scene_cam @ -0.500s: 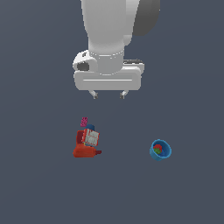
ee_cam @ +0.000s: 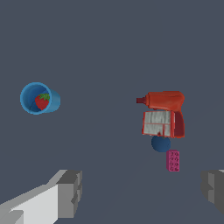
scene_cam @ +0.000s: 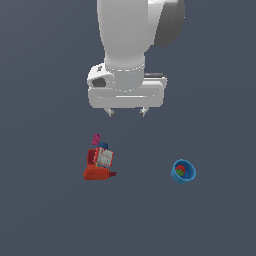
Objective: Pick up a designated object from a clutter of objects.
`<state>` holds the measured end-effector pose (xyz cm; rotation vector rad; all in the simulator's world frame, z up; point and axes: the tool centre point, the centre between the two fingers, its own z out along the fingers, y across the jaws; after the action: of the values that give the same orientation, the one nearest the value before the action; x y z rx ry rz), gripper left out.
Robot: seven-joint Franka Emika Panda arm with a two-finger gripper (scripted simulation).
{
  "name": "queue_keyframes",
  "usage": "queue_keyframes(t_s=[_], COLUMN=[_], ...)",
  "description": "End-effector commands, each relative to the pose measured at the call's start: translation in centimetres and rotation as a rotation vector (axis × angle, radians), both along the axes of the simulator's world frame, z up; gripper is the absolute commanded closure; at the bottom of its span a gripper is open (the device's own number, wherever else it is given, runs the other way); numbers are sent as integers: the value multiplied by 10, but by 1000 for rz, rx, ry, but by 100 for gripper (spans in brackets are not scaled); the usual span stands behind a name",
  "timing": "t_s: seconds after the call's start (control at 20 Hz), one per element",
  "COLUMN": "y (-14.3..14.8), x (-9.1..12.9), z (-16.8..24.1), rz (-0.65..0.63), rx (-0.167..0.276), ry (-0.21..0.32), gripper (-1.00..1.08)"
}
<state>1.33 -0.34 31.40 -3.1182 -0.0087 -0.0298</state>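
The designated object, a small dark blue ball [ee_cam: 161,143], lies between the pink piece [ee_cam: 173,160] and the red-and-white flat box [ee_cam: 158,123], which rests against the red-orange drill-like tool [ee_cam: 166,104]. In the exterior view the ball [scene_cam: 102,145] is mostly hidden behind the box [scene_cam: 104,157], with the drill [scene_cam: 96,170] below and the pink piece [scene_cam: 95,139] above. My gripper [scene_cam: 126,112] hangs open well above the clutter, offset toward the exterior view's right, holding nothing. Its fingers [ee_cam: 70,192] frame the wrist view.
A light blue cup [scene_cam: 183,171] with a red and green strawberry inside stands upright at the exterior view's right, apart from the clutter. The same cup [ee_cam: 40,99] shows in the wrist view. The floor is plain dark grey.
The arm and gripper look nearly the same as half a second ago, and the objects have not moved.
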Motion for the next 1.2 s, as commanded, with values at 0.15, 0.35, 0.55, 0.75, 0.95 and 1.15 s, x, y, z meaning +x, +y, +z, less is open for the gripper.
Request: queue_keyframes(t_s=[0.15, 0.35, 0.55, 0.75, 0.95, 1.15], y=[1, -2, -9, -22, -39, -62], x=[1, 2, 4, 5, 3, -3], z=[-2, -9, -25, -49, -83, -125], rz=[5, -6, -34, -79, -142, -223], rx=[0, 2, 4, 8, 10, 8], ry=[-1, 0, 2, 4, 8, 13], gripper=[-92, -92, -92, -92, -92, -92])
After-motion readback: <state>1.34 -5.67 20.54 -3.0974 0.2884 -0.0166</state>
